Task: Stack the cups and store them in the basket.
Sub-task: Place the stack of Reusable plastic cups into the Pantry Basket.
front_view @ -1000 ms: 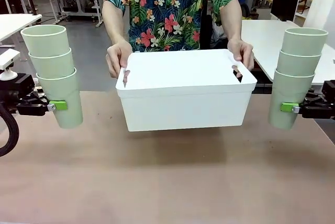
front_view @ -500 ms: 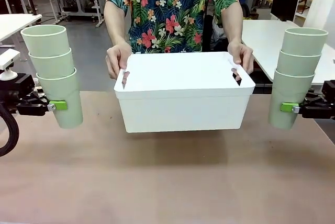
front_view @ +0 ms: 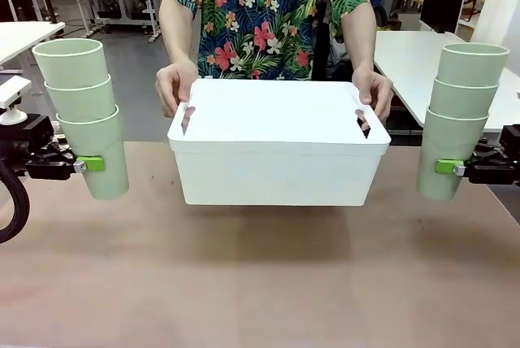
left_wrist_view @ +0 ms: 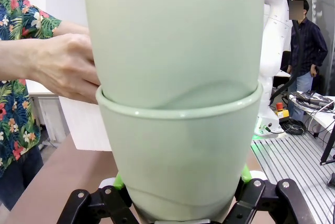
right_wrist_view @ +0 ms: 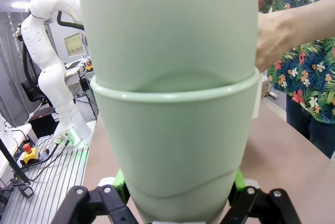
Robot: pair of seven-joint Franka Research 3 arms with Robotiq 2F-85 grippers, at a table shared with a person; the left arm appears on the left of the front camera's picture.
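We see two stacks of three nested cups each: pale sage green, matte, tapered, with rolled rims. The left gripper (front_view: 96,164) is clamped on the lowest cup of the left stack (front_view: 81,104), which stands upright and clear of the table (front_view: 260,283) at its left side. The right gripper (front_view: 445,167) grips the lowest cup of the right stack (front_view: 463,112) likewise at the right side. Between them is the white rectangular basket (front_view: 276,169), with flared rim and cut-out handle slots. A person's hands (front_view: 175,88) hold it over the table, opening tipped toward us.
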